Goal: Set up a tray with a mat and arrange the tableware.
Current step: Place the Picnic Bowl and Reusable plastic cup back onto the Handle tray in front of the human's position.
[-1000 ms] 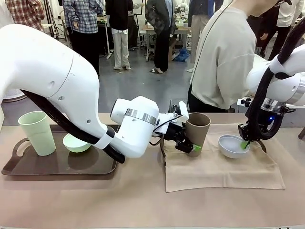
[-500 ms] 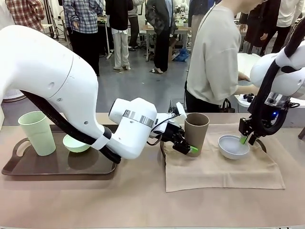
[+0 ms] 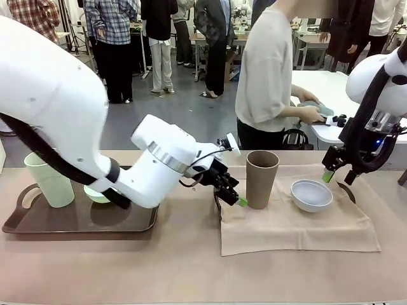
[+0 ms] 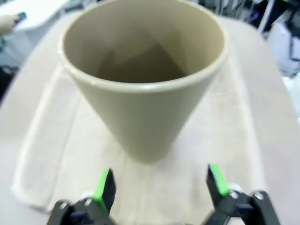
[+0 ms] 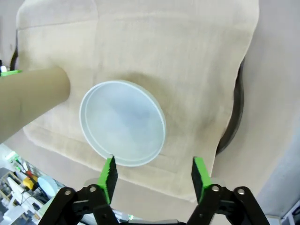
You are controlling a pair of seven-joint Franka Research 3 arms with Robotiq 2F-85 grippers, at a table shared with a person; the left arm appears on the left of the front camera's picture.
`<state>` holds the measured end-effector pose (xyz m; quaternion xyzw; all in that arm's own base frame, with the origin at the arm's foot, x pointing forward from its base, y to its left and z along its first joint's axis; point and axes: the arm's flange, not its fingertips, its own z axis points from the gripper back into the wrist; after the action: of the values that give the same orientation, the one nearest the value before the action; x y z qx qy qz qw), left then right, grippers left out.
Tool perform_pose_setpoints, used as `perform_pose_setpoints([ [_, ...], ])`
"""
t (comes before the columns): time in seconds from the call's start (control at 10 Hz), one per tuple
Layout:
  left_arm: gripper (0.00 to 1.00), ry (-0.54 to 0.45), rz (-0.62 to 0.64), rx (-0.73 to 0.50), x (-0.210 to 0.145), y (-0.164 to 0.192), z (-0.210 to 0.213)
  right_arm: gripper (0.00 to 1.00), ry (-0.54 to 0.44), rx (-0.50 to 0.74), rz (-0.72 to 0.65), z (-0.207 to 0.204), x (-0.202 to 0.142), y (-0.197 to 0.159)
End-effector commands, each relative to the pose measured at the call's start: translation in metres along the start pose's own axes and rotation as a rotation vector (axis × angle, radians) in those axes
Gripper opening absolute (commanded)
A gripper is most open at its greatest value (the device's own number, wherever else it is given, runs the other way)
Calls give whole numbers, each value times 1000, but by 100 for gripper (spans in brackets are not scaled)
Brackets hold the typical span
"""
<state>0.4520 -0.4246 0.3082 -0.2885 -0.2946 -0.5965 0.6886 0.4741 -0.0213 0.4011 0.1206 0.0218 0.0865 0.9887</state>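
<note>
The tan-brown cup (image 3: 262,179) stands upright on the beige mat (image 3: 292,222), which covers a dark tray (image 3: 348,189). My left gripper (image 3: 234,194) is open just left of the cup's base, apart from it; in the left wrist view the cup (image 4: 143,93) rises ahead of the open gripper (image 4: 159,185). The pale bluish-white bowl (image 3: 311,194) sits on the mat to the cup's right. My right gripper (image 3: 337,174) hangs open above and right of the bowl; in the right wrist view the bowl (image 5: 123,122) lies below the open gripper (image 5: 154,176), beside the cup (image 5: 30,105).
A second dark brown tray (image 3: 76,221) at the left holds the pale green cup (image 3: 49,179) and the mint green bowl (image 3: 95,194), partly hidden by my left arm. A person (image 3: 267,70) stands at the far side, hands on a white table behind.
My left gripper has let go of the tan-brown cup and drawn back to the left. My right gripper has risen up and right, away from the bowl. The person has shifted left.
</note>
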Motion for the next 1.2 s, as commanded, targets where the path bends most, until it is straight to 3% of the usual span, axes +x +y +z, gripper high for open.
perform_pose_setpoints([
  [0.0, 100, 195, 88, 30, 25, -19, 55, 100, 6, -17, 36, 13, -17, 4],
  [0.2, 100, 415, 226, 146, 43, -40, 98, 100, -2, -40, 60, 29, -26, 17],
  [0.4, 100, 540, 312, 274, 56, -52, 145, 100, -1, -75, 60, 46, -37, 31],
  [0.5, 100, 600, 415, 338, 65, -59, 177, 100, -11, -83, 70, 54, -43, 40],
  [0.9, 100, 659, 630, 368, 74, -82, 246, 100, 25, -117, 95, 48, -49, 45],
  [1.1, 100, 669, 698, 382, 67, -91, 260, 100, 15, -130, 91, 46, -44, 40],
])
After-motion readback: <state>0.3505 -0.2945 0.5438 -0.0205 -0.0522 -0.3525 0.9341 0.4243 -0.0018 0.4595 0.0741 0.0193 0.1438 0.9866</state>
